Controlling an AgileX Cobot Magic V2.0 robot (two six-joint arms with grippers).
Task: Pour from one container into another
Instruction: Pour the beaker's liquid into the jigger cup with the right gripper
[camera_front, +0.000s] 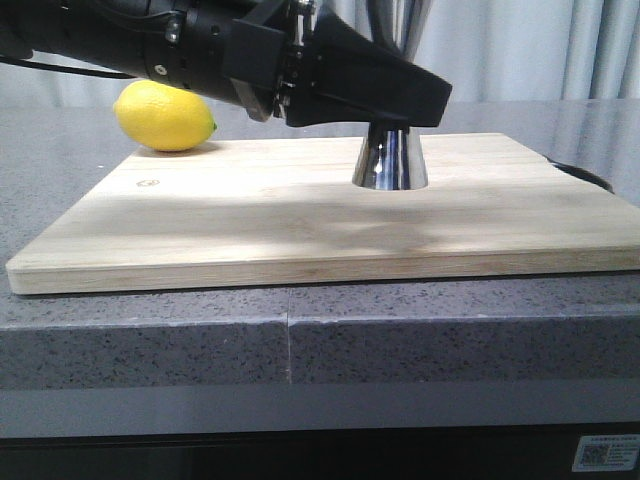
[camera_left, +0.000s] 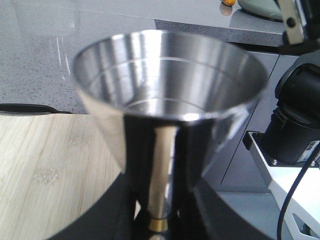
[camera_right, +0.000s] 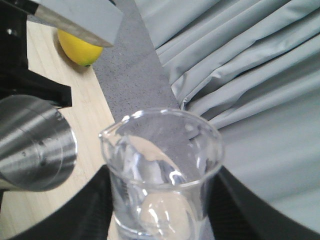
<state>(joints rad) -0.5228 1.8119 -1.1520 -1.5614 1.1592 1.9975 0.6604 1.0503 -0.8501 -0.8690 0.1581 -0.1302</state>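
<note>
We see the left gripper (camera_left: 157, 220) pinching the shiny steel hourglass jigger (camera_left: 167, 110) above the pale wooden board (camera_front: 250, 220), our right gripper (camera_right: 160, 220) clasping the clear glass beaker (camera_right: 162, 170), and a yellow lemon (camera_front: 165, 115) on the board.

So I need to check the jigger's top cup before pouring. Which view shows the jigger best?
The left wrist view: the jigger fills the picture, open cup and gold band plain. The front view shows its lower cone above the cutting board and part of its upper cone, the left gripper covering the waist. The right wrist view shows one blurred cone.

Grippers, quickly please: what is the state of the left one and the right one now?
Left gripper: closed on the steel jigger at its waist.
Right gripper: closed on the glass beaker.
</note>
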